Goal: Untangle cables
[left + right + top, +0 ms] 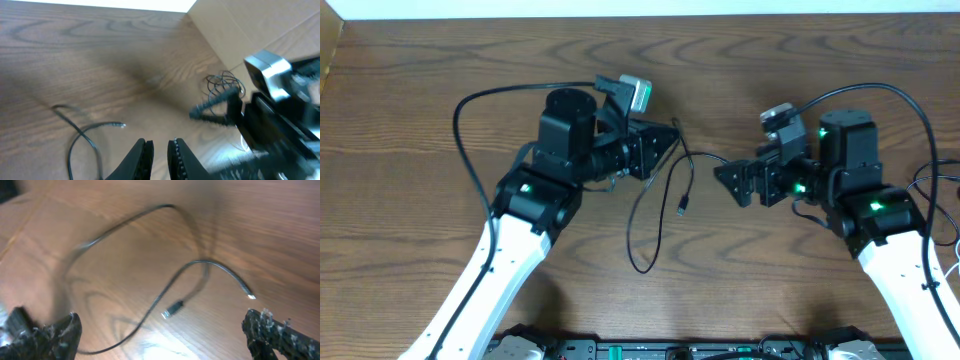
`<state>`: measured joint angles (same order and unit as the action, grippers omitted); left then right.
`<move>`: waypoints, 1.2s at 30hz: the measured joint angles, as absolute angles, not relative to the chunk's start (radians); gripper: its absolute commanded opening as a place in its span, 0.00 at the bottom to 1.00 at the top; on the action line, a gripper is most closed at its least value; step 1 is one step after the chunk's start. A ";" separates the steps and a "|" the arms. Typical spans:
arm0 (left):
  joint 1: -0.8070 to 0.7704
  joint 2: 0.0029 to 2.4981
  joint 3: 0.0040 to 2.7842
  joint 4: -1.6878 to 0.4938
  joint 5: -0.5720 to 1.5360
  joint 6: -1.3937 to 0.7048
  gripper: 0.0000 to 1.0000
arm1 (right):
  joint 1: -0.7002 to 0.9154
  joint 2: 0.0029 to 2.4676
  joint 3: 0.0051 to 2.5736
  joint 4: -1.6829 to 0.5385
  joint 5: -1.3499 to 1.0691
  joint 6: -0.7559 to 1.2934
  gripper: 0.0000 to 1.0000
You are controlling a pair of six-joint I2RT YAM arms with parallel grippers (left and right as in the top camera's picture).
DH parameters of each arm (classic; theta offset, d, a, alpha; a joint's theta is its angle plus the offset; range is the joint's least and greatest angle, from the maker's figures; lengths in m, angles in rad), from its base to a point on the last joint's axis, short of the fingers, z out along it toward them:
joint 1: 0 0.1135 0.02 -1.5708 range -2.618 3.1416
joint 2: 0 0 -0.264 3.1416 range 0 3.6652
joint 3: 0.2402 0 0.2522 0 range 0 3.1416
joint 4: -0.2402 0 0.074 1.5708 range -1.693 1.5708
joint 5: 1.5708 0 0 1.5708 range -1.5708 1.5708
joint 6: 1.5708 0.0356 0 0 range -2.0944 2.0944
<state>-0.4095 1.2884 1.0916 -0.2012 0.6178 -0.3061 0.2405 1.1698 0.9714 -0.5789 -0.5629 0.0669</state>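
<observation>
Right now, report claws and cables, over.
Left claw barely parted, empty. Right claw wide open, empty. Black cable loose on table between claws. Bunched coil further right, clear of both.

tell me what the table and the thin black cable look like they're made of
Table: wood or wood-look laminate, brown with clear grain lines and a soft sheen; the pictures do not show which. Black cable: a flexible cord in a smooth jacket, probably plastic or rubber, lying in loose curves. Its plug glints, so likely metal.
</observation>
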 measured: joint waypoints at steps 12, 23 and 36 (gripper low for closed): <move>-0.341 1.370 1.092 -0.039 0.595 -0.345 0.17 | 0.307 1.194 0.971 -0.580 -0.659 0.007 0.99; -0.043 1.361 1.110 -0.091 0.651 -0.397 0.17 | 0.442 1.411 0.944 -0.508 -0.662 -0.058 0.99; 0.042 1.324 1.111 -0.231 0.742 -0.379 0.17 | 0.641 1.711 0.939 -0.350 -0.661 -0.202 0.99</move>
